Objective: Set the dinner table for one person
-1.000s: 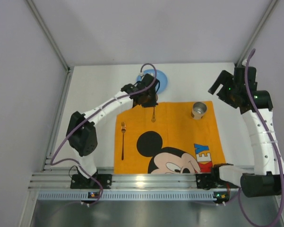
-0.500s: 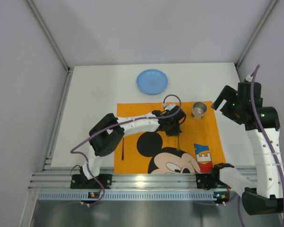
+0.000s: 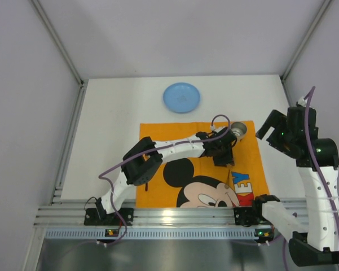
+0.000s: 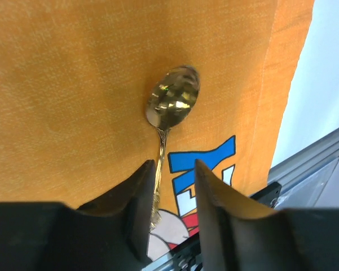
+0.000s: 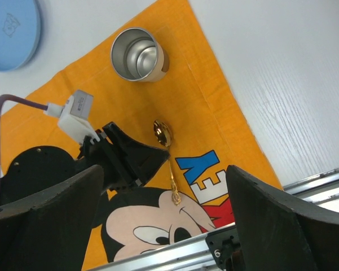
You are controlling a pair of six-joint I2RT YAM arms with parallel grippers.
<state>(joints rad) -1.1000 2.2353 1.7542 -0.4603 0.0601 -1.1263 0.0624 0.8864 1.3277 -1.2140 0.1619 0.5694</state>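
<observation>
The white dinner table (image 3: 110, 130) carries an orange Mickey Mouse placemat (image 3: 153, 197). My left gripper (image 3: 224, 156) is low over the placemat's right part, just near of the metal cup (image 3: 237, 131). In the left wrist view its jaws (image 4: 175, 169) stand apart. A gold spoon (image 4: 172, 104) lies on the cloth (image 4: 73, 84), its handle running between them against the left finger. The right wrist view shows the spoon (image 5: 162, 133) flat on the placemat (image 5: 206, 101). My right gripper (image 3: 269, 127) is open and empty, raised over the table's right side.
A blue plate (image 3: 181, 97) sits on the table beyond the placemat; it also shows in the right wrist view (image 5: 11, 34), as does the cup (image 5: 138, 55). A fork (image 3: 146, 184) lies on the placemat's left part, mostly hidden under my left arm. Aluminium rail (image 3: 175, 215) along the near edge.
My left arm carried the spoon from beside the blue plate across the placemat to its right part, and the spoon now lies on the cloth. My right arm drew back toward the near side.
</observation>
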